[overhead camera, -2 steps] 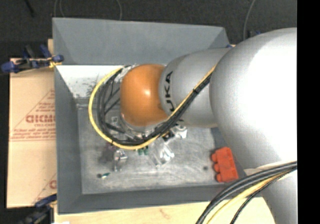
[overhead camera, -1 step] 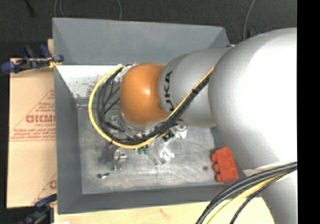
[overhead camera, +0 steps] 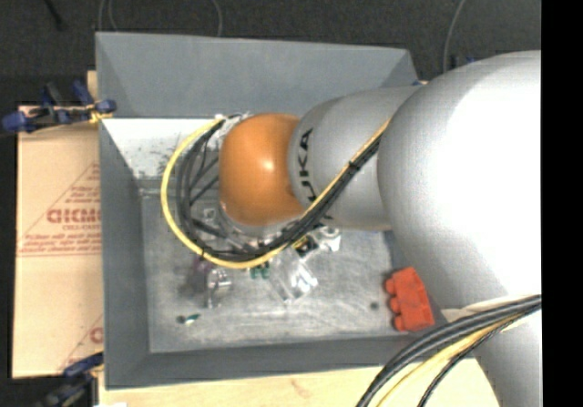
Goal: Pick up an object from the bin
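My gripper hangs low over the middle of the bin floor, mostly covered by the orange dome on the wrist. Just below it lie a small grey metallic piece, a tiny dark green bit and a pale, clear-looking plastic piece. Whether any of them touches the gripper cannot be made out. A red studded toy block rests by the bin's front right wall, well apart from the gripper.
A tiny green scrap lies near the front left of the floor. The thick silver arm covers the bin's right and back right. Yellow and black cables loop round the wrist on the left side.
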Controlling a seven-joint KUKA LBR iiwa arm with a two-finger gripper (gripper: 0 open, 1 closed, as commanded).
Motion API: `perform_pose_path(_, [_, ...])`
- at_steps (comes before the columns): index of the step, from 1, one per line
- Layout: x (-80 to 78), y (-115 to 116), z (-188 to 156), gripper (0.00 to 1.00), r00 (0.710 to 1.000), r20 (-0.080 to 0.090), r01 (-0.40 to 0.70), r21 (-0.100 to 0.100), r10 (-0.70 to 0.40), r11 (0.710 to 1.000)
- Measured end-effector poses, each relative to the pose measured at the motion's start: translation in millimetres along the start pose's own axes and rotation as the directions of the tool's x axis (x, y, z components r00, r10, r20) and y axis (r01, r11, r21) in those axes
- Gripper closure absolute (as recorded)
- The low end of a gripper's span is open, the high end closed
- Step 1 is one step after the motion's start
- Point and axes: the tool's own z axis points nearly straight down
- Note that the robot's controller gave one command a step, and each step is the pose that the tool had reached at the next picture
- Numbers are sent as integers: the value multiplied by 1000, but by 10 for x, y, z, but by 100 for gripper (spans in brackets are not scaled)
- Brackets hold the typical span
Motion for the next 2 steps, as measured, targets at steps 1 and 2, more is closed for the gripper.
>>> perform_pose_path(1, [-6, 0, -6, 100, 1000, 2, -1, 0, 1, 1000])
perform_pose_path(2, [-35, 1, -449, 100, 1000, -2, -8, 1, 8, 1000])
